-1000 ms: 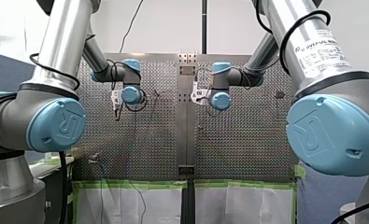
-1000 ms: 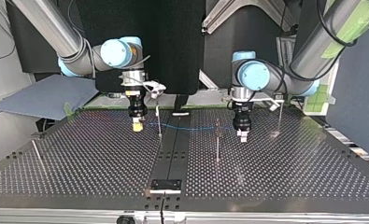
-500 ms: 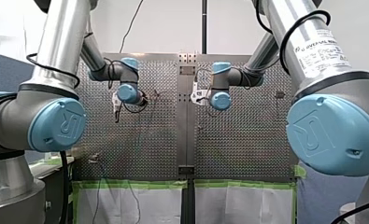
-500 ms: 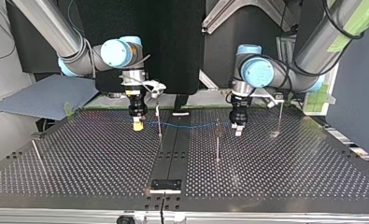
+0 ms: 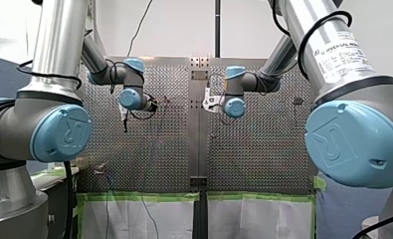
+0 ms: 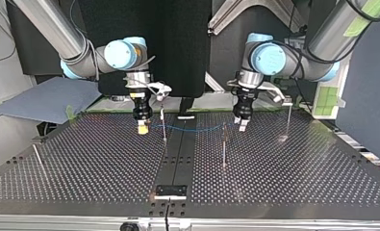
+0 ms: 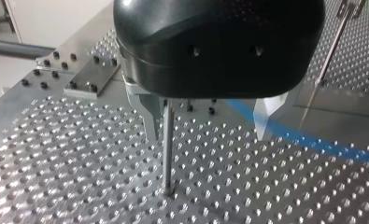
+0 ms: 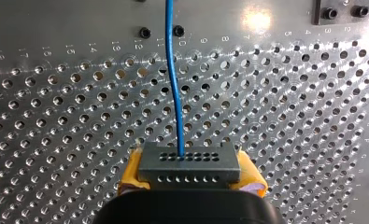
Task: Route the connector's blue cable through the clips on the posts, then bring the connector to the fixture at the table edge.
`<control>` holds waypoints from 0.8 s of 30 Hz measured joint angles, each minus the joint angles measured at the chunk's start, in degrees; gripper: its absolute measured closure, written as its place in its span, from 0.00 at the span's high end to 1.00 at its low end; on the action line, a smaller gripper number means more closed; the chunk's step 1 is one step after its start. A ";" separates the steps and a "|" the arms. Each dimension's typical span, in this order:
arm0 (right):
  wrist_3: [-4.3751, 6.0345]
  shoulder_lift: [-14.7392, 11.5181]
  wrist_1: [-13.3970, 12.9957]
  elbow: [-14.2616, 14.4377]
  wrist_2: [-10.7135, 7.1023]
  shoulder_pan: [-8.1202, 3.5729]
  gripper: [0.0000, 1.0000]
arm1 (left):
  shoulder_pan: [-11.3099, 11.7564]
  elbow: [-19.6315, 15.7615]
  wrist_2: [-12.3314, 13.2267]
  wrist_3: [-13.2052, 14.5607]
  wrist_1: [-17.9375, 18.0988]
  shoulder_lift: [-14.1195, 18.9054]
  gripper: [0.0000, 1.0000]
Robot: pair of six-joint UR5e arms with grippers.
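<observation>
My right gripper (image 8: 190, 181) is shut with its yellow pads on the grey connector (image 8: 189, 162). The blue cable (image 8: 174, 84) leaves the connector's face and runs ahead over the perforated plate. In the top view this gripper (image 6: 142, 129) hangs low at the left, and the cable (image 6: 197, 130) stretches rightwards past a thin post (image 6: 163, 124) to my left gripper (image 6: 241, 127). My left gripper (image 7: 208, 133) is open, with a slim post (image 7: 167, 149) standing between its fingers, close to one; the cable (image 7: 313, 140) passes behind the other finger. The fixture (image 6: 171, 191) sits at the near table edge.
Further posts stand on the perforated table (image 6: 298, 178): one nearer the top view's front (image 6: 223, 144), one at the right (image 6: 288, 120), one leaning at the far left (image 6: 38, 159). A dark centre strip (image 6: 178, 154) runs to the fixture. A blue-grey sheet (image 6: 43, 98) lies off the table.
My left gripper has moved back and leftwards in the top view, up to the cable's right end. My right gripper and the connector have stayed put.
</observation>
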 joint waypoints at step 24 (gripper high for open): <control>0.00 0.00 0.34 -0.01 -0.15 -0.25 0.00 | -0.22 -4.47 3.16 -0.81 5.64 3.26 1.00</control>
